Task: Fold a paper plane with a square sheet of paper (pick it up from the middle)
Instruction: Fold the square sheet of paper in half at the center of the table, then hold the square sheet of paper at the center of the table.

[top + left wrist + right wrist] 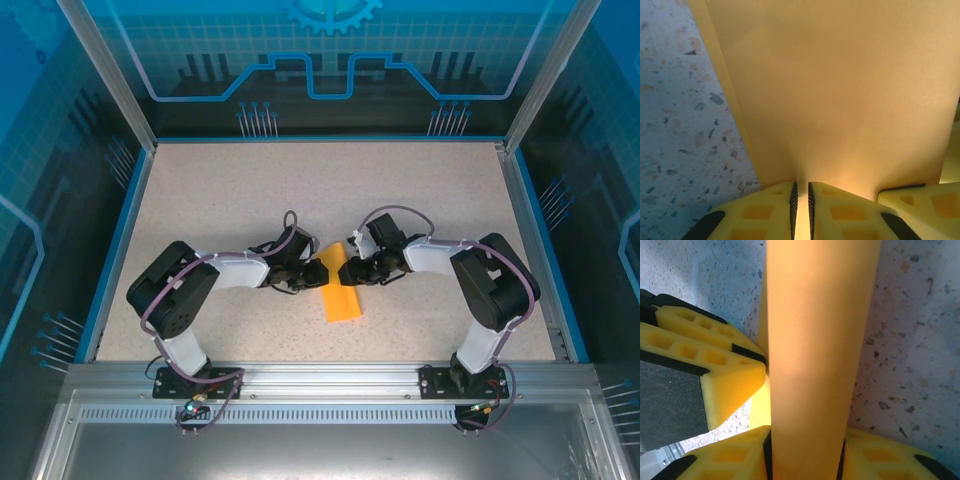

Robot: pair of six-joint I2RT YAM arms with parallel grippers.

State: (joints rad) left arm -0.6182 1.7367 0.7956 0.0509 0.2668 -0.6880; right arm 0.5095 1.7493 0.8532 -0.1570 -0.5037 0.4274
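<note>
Now pinching paper (340, 298) with left pincer (801, 195), jaws nearly closed on thin folded edge, likely pinning crease so it is not springing open. Right pincer (805, 460) straddling same fold, jaws part-open, sheet bulging between them; cannot tell whether squeezing. Paper sitting mid-worktop (420, 190), between both pincers, as narrow strip. Sheet looking matte orange, smooth, softly curved; pads (760, 210) yellow, pocketed, foam-like; worktop speckled, stone-like.
</note>
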